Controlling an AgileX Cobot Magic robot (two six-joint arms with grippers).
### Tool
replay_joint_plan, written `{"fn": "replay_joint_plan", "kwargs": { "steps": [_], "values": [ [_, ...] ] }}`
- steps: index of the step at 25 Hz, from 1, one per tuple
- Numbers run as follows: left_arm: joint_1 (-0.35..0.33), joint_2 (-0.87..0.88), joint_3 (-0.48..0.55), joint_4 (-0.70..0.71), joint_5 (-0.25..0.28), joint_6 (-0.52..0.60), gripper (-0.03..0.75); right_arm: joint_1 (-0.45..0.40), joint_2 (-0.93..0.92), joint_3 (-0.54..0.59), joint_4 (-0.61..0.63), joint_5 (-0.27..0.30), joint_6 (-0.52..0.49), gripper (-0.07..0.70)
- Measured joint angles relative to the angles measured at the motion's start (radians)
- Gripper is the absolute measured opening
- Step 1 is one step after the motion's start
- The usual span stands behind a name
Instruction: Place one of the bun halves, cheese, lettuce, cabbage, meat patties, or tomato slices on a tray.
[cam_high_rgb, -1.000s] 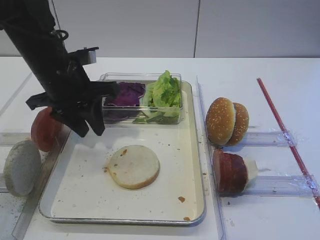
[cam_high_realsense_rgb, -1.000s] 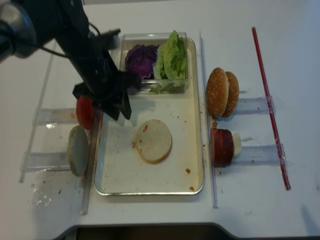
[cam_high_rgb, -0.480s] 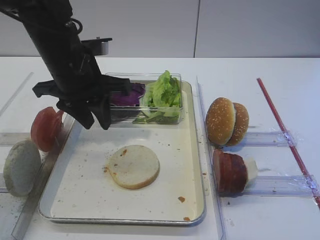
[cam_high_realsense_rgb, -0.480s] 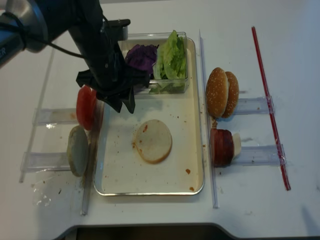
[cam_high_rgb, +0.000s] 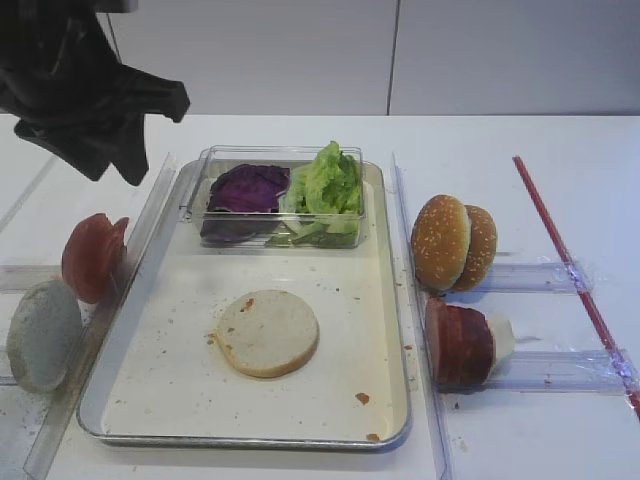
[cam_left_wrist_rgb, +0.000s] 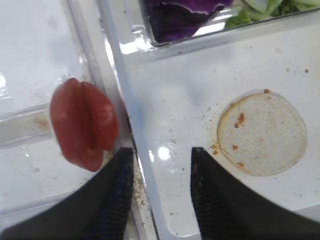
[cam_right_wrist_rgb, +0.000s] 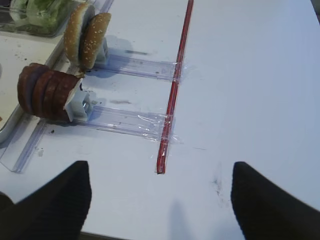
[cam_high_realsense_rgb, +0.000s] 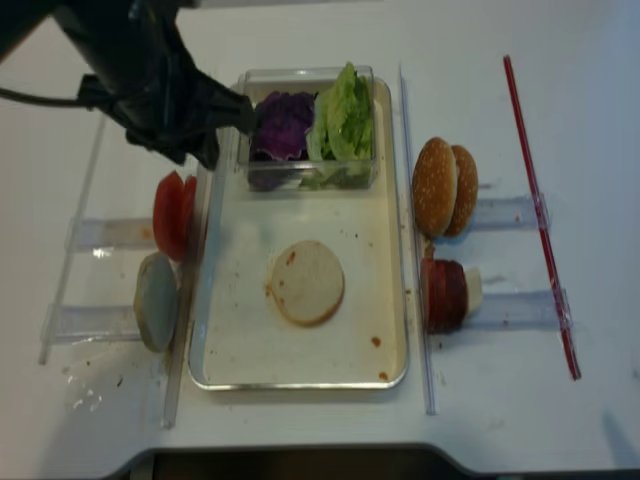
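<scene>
Exterior high: bun half (cam_high_rgb: 267, 333) on tray (cam_high_rgb: 385, 300).

Two sesame buns (cam_high_rgb: 455, 242) stand on edge toward my worktop's (cam_high_rgb: 480, 150) right side. A red strip (cam_high_rgb: 575, 270) runs along that right edge, crossing two clear plastic rails (cam_right_wrist_rgb: 135, 122). A clear box (cam_high_rgb: 275, 215) sits farther back.

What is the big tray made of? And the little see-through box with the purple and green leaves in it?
The tray looks like metal: its rim is silvery and shiny, and the inside is a smooth cream colour, maybe a coating, with crumbs on it. The box looks like thin clear plastic, since the purple cabbage and green lettuce show straight through its glossy walls.
</scene>
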Motion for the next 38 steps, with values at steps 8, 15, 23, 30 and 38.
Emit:
{"fn": "replay_joint_plan", "kwargs": {
  "steps": [8,15,23,30,38],
  "values": [
    [0.14,-0.133,0.12,0.039,0.002,0.024,0.268,0.0,0.0,0.0,0.0,0.0,0.0,0.582],
    [0.235,-0.276,0.268,0.074,0.009,0.036,0.268,0.0,0.0,0.0,0.0,0.0,0.002,0.582],
    [0.235,-0.342,0.31,0.065,0.011,0.04,0.268,0.0,0.0,0.0,0.0,0.0,0.004,0.582],
    [0.235,-0.511,0.385,0.036,0.011,0.04,0.268,0.0,0.0,0.0,0.0,0.0,0.004,0.582],
    [0.235,-0.726,0.513,0.034,0.02,0.044,0.268,0.0,0.0,0.0,0.0,0.0,0.004,0.582]
  ]
}}
